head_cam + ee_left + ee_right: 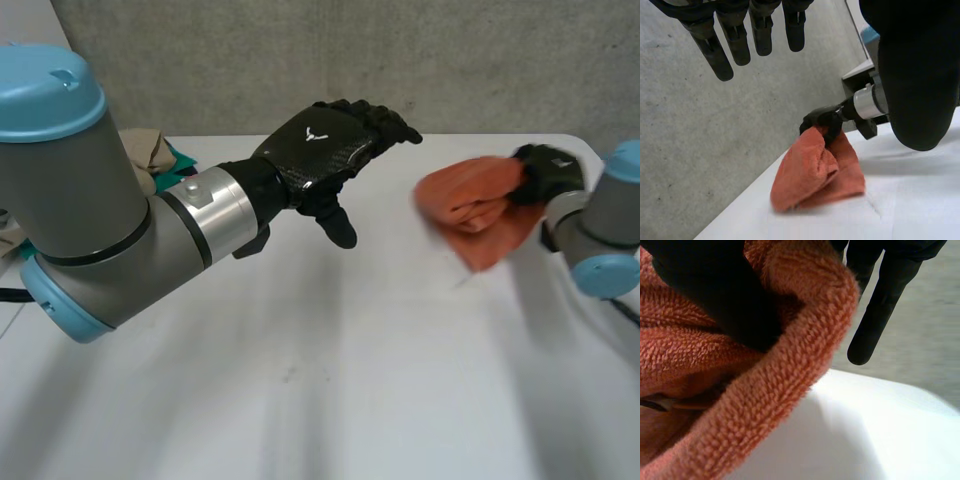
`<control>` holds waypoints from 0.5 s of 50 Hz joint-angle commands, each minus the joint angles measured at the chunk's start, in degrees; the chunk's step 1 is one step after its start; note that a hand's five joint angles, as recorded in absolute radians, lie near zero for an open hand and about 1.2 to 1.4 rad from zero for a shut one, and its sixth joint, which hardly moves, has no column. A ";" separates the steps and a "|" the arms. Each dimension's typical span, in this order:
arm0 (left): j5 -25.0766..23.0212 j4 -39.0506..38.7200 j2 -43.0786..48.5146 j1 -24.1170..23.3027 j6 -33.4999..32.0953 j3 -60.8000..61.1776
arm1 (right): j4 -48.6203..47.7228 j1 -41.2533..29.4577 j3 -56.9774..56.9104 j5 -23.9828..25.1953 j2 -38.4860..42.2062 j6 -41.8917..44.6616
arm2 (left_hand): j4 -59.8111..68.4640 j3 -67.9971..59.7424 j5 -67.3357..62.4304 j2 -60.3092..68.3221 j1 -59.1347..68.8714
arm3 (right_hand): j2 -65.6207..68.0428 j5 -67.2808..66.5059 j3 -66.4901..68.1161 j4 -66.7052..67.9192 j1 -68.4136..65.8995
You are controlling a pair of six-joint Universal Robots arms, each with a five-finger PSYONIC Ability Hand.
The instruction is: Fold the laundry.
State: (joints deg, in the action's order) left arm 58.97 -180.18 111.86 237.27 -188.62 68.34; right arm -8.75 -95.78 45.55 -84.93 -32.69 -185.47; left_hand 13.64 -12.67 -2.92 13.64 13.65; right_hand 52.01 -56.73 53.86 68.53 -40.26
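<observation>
A grey concrete wall [300, 60] runs across the back of the head view from 10 o'clock to 2 o'clock, its face mottled and lightly pitted. In front of it stands a white table [300, 410], its matt top spreading from the wall's foot down to 6 o'clock. Whether the table touches the wall cannot be told. At 2 o'clock the table's far corner [586, 145] is rounded. A few small dark specks [287, 377] mark the top near the middle. At 11 o'clock a paler strip [25, 18] stands beside the concrete, and what it is cannot be told. The light is soft and even.
</observation>
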 commanded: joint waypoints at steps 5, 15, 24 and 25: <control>0.00 -0.08 -0.67 -0.66 0.71 -0.31 | 10.15 12.89 -31.48 -0.06 17.65 1.08 | 2.13 -3.09 -2.84 2.13 2.12 | 27.99 -13.27 26.14 11.47 -39.74; 0.00 -0.17 0.03 -1.19 0.71 -0.40 | 10.24 15.97 -33.95 0.47 19.33 1.08 | 2.13 -3.09 -2.84 2.13 2.12 | 27.99 -13.27 26.14 11.47 -39.74; 0.09 -0.08 0.03 -1.72 0.79 -0.40 | 11.82 15.36 -26.32 0.21 15.39 2.83 | 1.96 -2.93 -2.68 1.96 1.95 | -42.01 56.73 -43.86 -58.53 30.26; 0.18 -0.08 -0.06 -1.72 0.79 -0.40 | 11.82 15.36 -25.17 -0.49 14.50 3.53 | 1.96 -2.93 -2.68 1.96 1.95 | -42.01 56.73 -43.86 -58.53 30.26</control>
State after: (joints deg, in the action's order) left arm 59.00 -180.35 111.97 235.76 -187.88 67.89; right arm 2.34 -79.88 13.95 -83.79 -13.93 -184.22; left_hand 13.63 -12.67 -2.92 13.63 13.64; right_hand 11.76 -2.93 12.09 12.98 -12.70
